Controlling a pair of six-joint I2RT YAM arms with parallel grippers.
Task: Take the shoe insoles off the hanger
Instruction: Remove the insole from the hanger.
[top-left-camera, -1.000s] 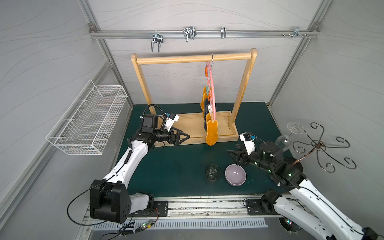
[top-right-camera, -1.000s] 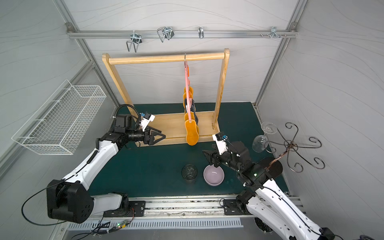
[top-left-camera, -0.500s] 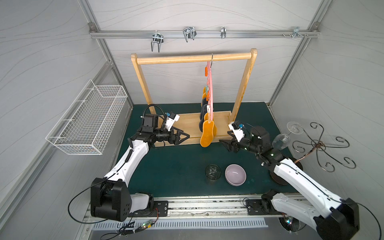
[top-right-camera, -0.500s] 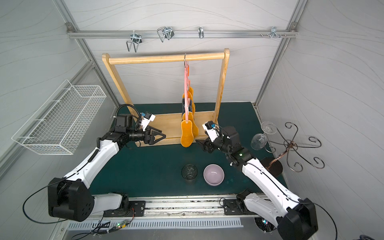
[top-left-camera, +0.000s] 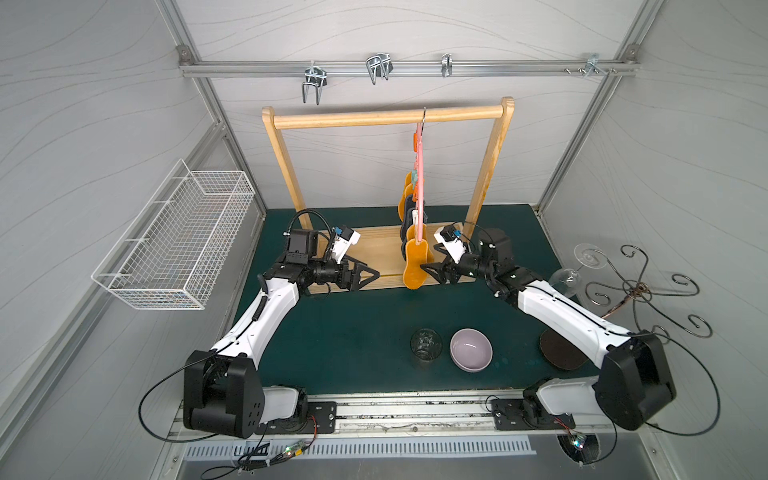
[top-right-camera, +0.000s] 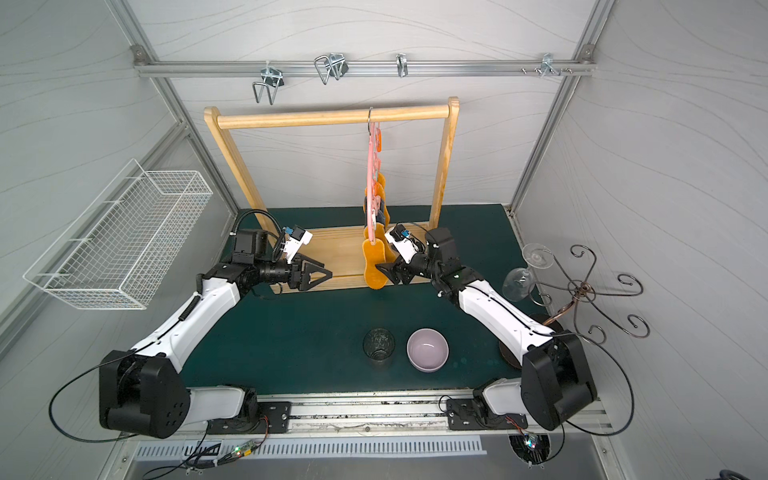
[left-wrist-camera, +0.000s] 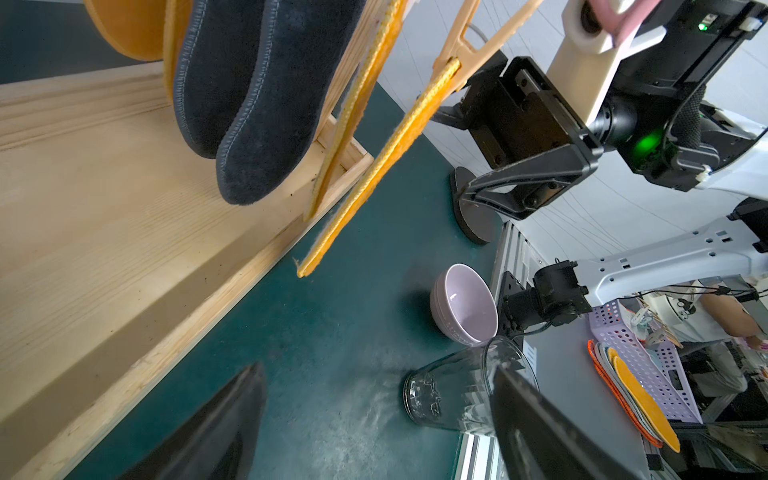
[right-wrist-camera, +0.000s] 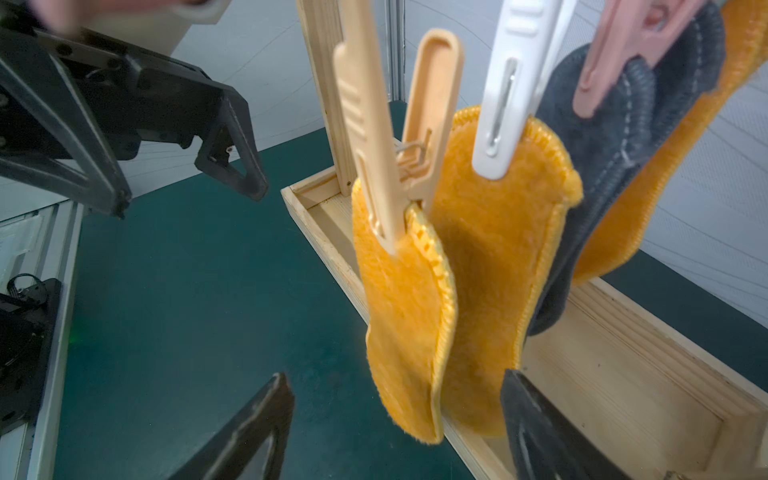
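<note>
Now your right claw (top-left-camera: 429, 272), unclenched, lines up on the front mustard fuzzy insole (top-left-camera: 413, 264) to pull it. Left claw (top-left-camera: 374, 274) hangs released nearby.

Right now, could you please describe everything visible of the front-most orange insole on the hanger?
The front-most orange insole is flat, foot-shaped, fuzzy mustard fabric with a stitched rim. It hangs upright from a peach clothespin clamped on its top end, its lower end near the front edge of the wooden base. The open right tool points at it; whether they touch is unclear.
</note>
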